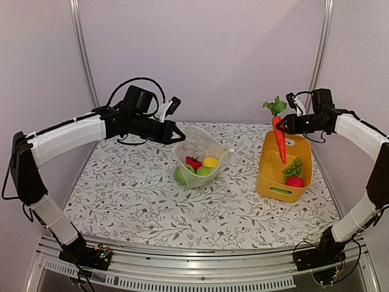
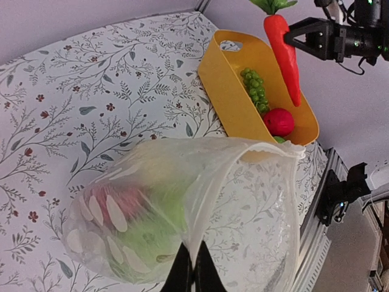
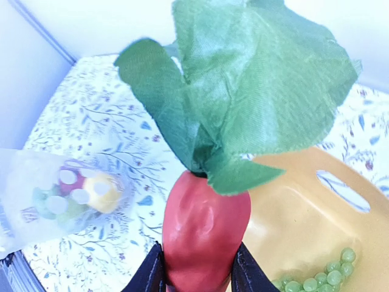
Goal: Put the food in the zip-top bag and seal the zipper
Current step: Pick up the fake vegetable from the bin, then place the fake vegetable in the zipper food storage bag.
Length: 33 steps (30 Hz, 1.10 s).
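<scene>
My left gripper (image 1: 181, 133) (image 2: 193, 267) is shut on the rim of the clear dotted zip-top bag (image 1: 200, 152) (image 2: 182, 207) and holds its mouth open. Inside lie a green apple (image 1: 180, 176), a red fruit (image 1: 192, 162) and a yellow lemon (image 1: 209, 162). My right gripper (image 1: 281, 126) (image 3: 197, 271) is shut on the red-orange carrot (image 1: 279, 141) (image 3: 203, 231) near its green top (image 3: 243, 91), hanging above the yellow bin (image 1: 267, 167). Green grapes (image 1: 293, 167) and a red fruit (image 1: 294, 181) lie in the bin. The zipper strip is not distinct.
The yellow bin (image 2: 231, 97) stands at the right on the flowered tablecloth (image 1: 134, 194), with a green item (image 1: 279, 191) at its near end. The bag shows at the left of the right wrist view (image 3: 55, 201). Metal frame posts (image 1: 82, 55) stand behind.
</scene>
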Available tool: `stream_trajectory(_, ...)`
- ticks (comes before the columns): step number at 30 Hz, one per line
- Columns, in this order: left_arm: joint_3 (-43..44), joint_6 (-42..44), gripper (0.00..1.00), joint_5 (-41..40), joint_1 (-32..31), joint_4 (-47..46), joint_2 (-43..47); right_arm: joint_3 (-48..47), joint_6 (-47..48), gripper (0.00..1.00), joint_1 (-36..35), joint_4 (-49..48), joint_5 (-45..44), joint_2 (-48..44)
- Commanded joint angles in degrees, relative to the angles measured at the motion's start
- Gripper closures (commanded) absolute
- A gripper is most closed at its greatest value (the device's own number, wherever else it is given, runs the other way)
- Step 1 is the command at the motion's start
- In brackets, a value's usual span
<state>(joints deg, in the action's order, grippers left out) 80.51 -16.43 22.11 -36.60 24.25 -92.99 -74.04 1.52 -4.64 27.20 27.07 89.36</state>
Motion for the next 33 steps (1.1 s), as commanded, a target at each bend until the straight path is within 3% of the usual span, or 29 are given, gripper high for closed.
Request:
stream_trajectory(1, 4.5, -1.4, 1.00, -0.5, -3.2, 0.9, -1.9, 2.2, 5.9, 0.78, -2.2, -2.1, 11.3, -7.7)
stream_trajectory(10, 9.0, -5.8, 1.00, 0.4, -7.0, 1.1, -5.4, -0.2, 15.1, 0.79, -21.0, -3.4, 14.3, -21.3)
stream_trajectory(24, 8.7, -5.2, 1.00, 3.1, -8.3, 5.1, -4.1, -12.4, 30.2, 0.81, -38.5, -0.6, 10.7, -9.7)
stream_trajectory(33, 5.6, -2.5, 1.00, 2.9, -6.9, 8.8, -0.7, -11.3, 41.2, 0.87, -45.7, -4.7, 0.6, -1.7)
